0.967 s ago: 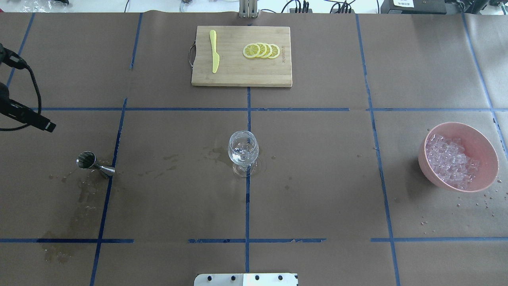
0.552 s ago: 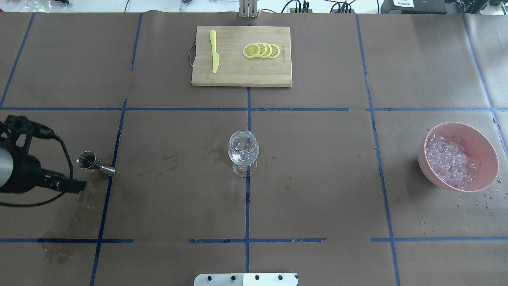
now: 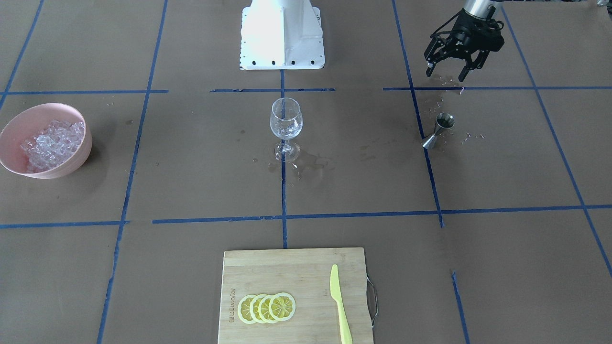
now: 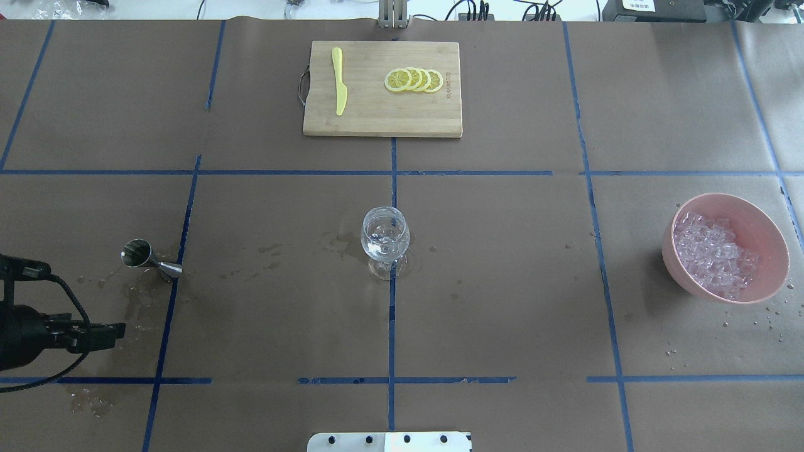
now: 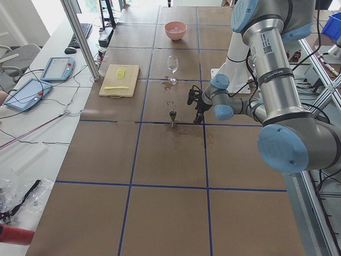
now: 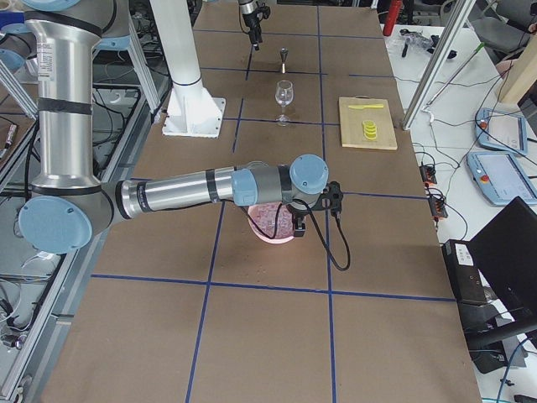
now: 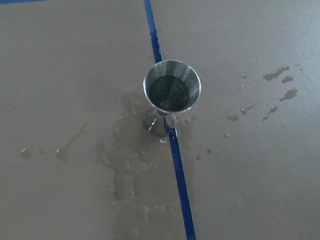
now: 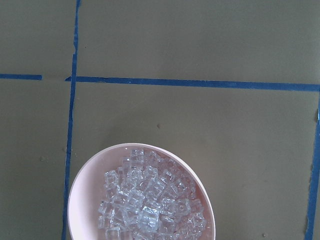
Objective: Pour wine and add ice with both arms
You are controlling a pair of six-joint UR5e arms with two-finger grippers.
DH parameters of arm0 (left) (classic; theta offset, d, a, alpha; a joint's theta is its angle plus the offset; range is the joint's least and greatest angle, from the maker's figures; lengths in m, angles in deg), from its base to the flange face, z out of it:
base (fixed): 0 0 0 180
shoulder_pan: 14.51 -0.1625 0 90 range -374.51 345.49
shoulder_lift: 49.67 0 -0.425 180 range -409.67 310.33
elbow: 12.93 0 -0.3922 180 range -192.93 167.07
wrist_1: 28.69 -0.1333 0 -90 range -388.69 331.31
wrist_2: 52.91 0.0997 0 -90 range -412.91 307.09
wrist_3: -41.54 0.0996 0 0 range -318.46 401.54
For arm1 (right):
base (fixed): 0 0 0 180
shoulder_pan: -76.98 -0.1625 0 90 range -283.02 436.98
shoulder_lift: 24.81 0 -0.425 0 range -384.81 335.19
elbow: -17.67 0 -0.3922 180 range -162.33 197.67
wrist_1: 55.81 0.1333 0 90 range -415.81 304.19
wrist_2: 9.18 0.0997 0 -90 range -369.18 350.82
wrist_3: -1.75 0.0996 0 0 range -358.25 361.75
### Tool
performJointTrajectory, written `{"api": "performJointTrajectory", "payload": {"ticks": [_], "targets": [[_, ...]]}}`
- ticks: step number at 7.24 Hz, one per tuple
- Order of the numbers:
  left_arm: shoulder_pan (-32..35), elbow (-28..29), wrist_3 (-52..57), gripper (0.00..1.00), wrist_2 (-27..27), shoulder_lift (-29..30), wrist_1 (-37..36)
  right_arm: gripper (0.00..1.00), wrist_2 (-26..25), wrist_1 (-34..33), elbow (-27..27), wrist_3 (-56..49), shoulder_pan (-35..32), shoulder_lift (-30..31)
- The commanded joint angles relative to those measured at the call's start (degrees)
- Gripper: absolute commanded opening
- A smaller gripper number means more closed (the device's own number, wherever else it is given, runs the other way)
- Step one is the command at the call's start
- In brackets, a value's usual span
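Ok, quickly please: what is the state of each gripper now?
Left gripper: open, holding nothing.
Right gripper: holding nothing; open or closed cannot be told, seen only from the side.

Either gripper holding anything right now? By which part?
Left gripper is open and empty. Right gripper hangs over the bowl of ice; it holds nothing.

Glossy metal jigger [image 7: 171,92], clear wine glass [image 4: 385,234], matt wooden board [image 4: 377,116], matt paper cover [image 4: 502,270].
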Motion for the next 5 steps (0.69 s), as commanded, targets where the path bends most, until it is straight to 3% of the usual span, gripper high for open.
{"api": "performJointTrajectory", "payload": {"ticks": [1,2,4,5], "targets": [[-7.97,3.25,-5.68,0.97,14.58,0.26,0.48,1.0,0.45,0.01,-0.28,0.05,0.0,0.09],[-8.25,3.61,-7.25,0.98,17.33,0.78,0.56,1.0,1.76,0.1,-0.72,0.13,-0.08,0.44],[-13.5,13.31,-22.14,0.99,40.87,5.51,1.61,1.0,2.56,0.01,-0.63,0.13,0.0,0.62],[-13.79,17.72,-21.94,0.97,41.87,9.54,1.71,1.0,2.56,0.1,-0.63,0.13,-0.08,0.53]]}}
